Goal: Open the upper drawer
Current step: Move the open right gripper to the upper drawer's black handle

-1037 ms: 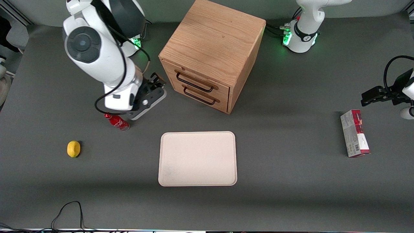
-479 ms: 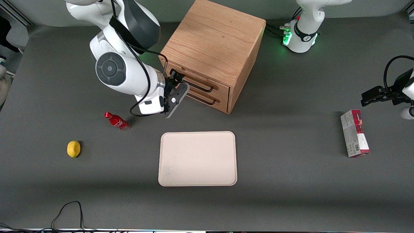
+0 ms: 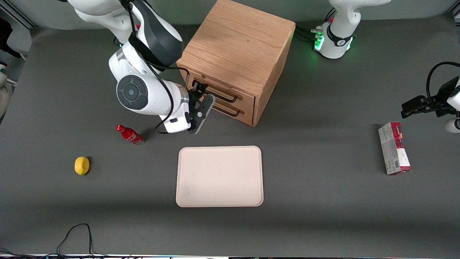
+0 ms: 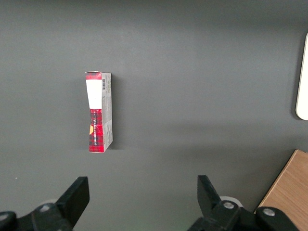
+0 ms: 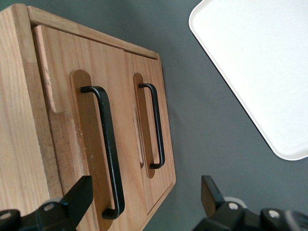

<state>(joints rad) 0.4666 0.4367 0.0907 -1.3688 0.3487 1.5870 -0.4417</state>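
The oak cabinet stands at the back middle of the table with both drawers shut. The upper drawer has a light wood front and a black bar handle, also seen close up in the right wrist view as the handle nearer the cabinet's top. The matching lower handle sits beside it. My right gripper hovers just in front of the drawer fronts, at the end of the handles toward the working arm's side. The gripper is open, its fingers spread wide, touching nothing.
A cream tray lies nearer the front camera than the cabinet. A red bottle and a lemon lie toward the working arm's end. A red-and-grey box lies toward the parked arm's end.
The right arm swung from beside the red bottle over to the cabinet's drawer fronts, then edged a little closer. The gripper stayed open. The drawers have not moved.
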